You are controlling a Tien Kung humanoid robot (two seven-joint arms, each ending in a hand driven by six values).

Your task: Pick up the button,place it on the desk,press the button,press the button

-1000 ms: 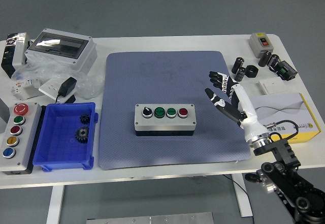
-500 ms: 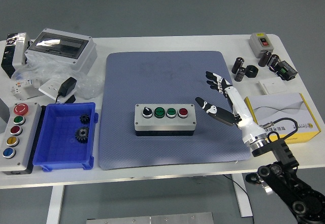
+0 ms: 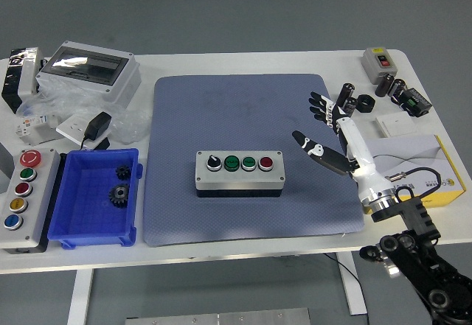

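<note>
grey button box (image 3: 240, 172), labels unreadable; right hand (image 3: 332, 135) open beside.

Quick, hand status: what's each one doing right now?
Left hand: not in view.
Right hand: open, fingers spread, holding nothing, over the mat to the right of the button box, not touching it.

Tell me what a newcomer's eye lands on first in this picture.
First the grey button box in the middle of the blue-grey mat, with a black knob, two green buttons and a red one on top. Next the robot's right hand, hovering open over the mat just right of the box without touching it. Then the bright blue bin at the left holding two black gears.
</note>
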